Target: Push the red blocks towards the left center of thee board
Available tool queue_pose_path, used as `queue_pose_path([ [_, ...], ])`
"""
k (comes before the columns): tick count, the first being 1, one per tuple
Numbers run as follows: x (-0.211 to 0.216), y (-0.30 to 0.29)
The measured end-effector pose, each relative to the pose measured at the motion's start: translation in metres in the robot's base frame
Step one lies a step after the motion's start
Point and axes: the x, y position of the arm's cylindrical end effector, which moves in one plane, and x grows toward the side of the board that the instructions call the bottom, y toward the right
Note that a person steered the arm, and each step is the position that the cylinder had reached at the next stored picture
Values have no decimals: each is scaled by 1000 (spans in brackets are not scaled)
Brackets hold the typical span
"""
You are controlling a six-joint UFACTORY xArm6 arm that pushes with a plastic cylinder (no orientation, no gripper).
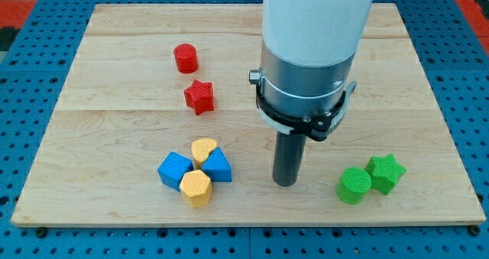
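A red cylinder (186, 58) stands on the wooden board (114, 137) in the upper left part. A red star block (199, 97) lies just below and to the right of it. My tip (285, 182) rests on the board right of centre near the view's bottom, well to the right of and below both red blocks, touching no block. The arm's wide body rises above it and hides the board's top centre.
A cluster of two blue blocks (175, 170) (218, 166) and two yellow blocks (203, 150) (196, 188) sits left of my tip. A green cylinder (354, 185) and a green star (385, 173) lie to its right.
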Motion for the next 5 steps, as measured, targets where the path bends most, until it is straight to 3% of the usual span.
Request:
queue_pose_path([
  [1, -28, 21],
  [2, -50, 2],
  [3, -60, -61],
  [5, -117, -116],
])
